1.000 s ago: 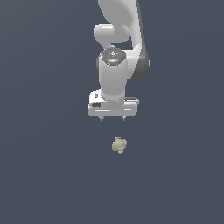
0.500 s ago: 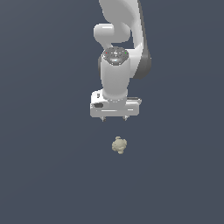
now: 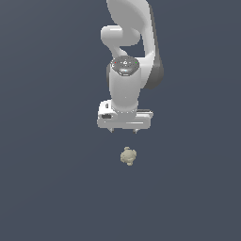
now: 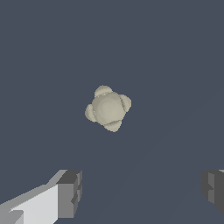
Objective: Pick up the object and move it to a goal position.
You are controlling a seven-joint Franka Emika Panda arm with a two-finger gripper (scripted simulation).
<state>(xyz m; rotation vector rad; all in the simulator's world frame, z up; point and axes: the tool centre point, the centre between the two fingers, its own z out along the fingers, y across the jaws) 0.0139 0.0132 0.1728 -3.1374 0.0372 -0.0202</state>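
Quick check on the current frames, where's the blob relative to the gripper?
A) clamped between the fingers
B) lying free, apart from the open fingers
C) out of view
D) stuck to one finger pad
B: the blob lies alone on the dark surface, and in the wrist view both fingers stand wide apart with nothing between them; the exterior view shows a clear gap between the gripper and the blob.

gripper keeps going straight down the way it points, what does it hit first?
Probably the bare floor, not the object. The open gripper points down, and in the wrist view the object sits ahead of the fingers, not between them. Depth is unclear, so a graze is possible.
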